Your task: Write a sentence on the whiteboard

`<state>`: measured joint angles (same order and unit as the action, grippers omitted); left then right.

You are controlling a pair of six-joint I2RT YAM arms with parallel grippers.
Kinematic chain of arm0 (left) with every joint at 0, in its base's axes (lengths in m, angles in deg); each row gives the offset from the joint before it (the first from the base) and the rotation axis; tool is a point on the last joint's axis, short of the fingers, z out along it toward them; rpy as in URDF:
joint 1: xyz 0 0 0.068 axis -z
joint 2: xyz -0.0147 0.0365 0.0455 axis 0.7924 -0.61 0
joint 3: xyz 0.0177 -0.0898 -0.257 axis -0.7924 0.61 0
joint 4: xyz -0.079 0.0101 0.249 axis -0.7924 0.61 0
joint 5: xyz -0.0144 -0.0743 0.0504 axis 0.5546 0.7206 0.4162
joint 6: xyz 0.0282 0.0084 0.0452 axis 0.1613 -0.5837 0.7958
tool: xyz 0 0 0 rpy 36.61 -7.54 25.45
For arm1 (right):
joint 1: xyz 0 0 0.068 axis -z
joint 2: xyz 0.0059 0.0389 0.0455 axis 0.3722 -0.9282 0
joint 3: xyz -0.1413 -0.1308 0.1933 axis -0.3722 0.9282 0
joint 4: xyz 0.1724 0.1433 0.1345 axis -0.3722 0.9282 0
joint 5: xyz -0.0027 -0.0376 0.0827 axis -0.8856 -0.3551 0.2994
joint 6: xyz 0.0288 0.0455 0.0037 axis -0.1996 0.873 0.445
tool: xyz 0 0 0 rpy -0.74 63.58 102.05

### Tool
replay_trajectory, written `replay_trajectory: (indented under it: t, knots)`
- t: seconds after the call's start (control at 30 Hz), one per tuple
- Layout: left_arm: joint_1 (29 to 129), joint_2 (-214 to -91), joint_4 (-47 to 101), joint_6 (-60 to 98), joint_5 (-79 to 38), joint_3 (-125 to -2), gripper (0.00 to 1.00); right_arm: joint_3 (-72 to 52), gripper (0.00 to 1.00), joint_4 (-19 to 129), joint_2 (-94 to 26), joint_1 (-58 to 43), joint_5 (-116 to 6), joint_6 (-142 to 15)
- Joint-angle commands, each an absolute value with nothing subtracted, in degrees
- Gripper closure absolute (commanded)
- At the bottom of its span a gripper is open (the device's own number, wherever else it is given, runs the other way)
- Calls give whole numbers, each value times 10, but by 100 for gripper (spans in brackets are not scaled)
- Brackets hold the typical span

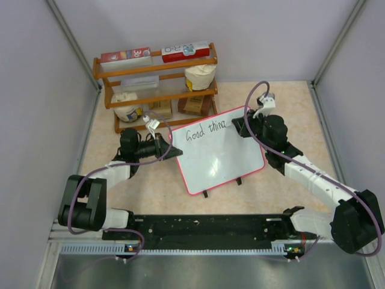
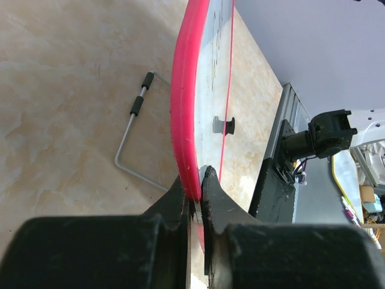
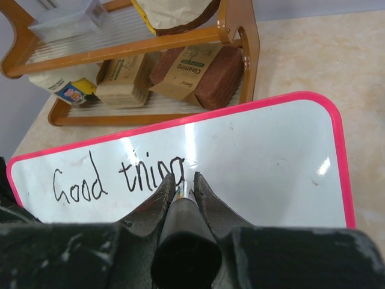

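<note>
Walls (image 1: 180, 36): plain pale grey panels on three sides, with slanted metal posts (image 1: 70, 39) at the rear corners.
Tabletop (image 1: 301, 114): beige, with a marbled stone pattern.
Rack (image 1: 156, 67): brown wooden three-tier shelf at rear left, near the back wall (holds boxes, white bags, brown packets).
Light: even and diffuse, with faint shadows.

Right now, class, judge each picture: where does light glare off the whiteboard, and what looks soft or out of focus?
Right wrist view: pale glare streaks on the whiteboard, writing sharp, right gripper blurred close up. Left wrist view: left gripper dark and soft. Top view: even light, faint shadows, little glare.
</note>
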<state>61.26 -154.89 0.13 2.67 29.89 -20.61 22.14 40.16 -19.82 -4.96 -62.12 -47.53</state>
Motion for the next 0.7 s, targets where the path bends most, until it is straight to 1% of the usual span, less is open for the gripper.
replay_trajectory:
  t: [0.0,0.27,0.67]
  knots:
    - [637,-1560,55,166,289,-177,100,238,100,412,-183,-43,-625,-486]
    - [637,-1559,55,166,288,-177,100,251,100,415,-174,-44,-625,-487]
    - [637,-1561,55,166,288,-177,100,255,100,407,-168,-43,-585,-473]
